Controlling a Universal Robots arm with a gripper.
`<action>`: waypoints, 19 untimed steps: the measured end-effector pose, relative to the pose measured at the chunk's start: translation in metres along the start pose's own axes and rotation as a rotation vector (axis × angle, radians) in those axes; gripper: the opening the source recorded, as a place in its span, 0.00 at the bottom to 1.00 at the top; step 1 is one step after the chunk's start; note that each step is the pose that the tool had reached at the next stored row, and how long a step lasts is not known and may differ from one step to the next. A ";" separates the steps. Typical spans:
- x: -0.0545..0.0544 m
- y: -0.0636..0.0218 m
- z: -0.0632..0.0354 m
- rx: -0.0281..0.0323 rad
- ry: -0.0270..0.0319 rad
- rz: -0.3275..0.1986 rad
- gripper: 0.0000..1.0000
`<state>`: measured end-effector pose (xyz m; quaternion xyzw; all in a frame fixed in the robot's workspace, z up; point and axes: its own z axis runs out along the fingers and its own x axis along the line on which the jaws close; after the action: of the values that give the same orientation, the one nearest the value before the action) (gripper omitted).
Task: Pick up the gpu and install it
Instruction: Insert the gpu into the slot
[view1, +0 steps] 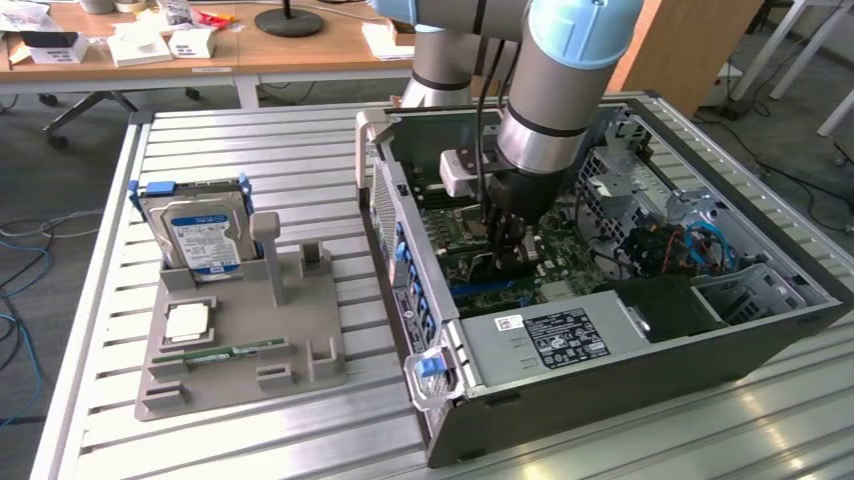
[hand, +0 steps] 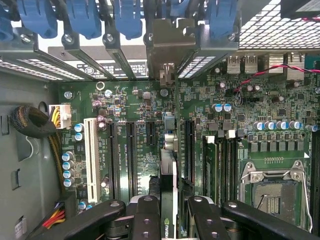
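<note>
Right up close, the black fingers (hand: 145, 215) of the gripper (hand: 167, 216) are clamped on the gpu (hand: 168, 160), and it's edge-on, hanging down inside the computer case (view1: 641, 370) just over the motherboard (hand: 135, 115). Its metal bracket (hand: 165, 45) sits up against the rear opening, under the blue retention clips (hand: 127, 17). The card runs along between the long black slots, beside the white slot (hand: 91, 155). Tight spot! I reckon the danger is a slightly skewed card: its edge could land beside the slot, not in it, and any push would load the board. The bracket could also snag the case frame and twist the card in the grip.
</note>
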<state>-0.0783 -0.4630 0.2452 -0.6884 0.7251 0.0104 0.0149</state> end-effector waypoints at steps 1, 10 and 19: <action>0.000 0.0000 0.0000 0.0000 -0.0001 0.000 0.26; 0.000 0.0000 0.0012 0.0001 -0.0002 0.000 0.26; 0.000 0.0000 0.0021 0.0000 0.0003 0.000 0.26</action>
<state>-0.0782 -0.4630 0.2432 -0.6885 0.7251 0.0103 0.0148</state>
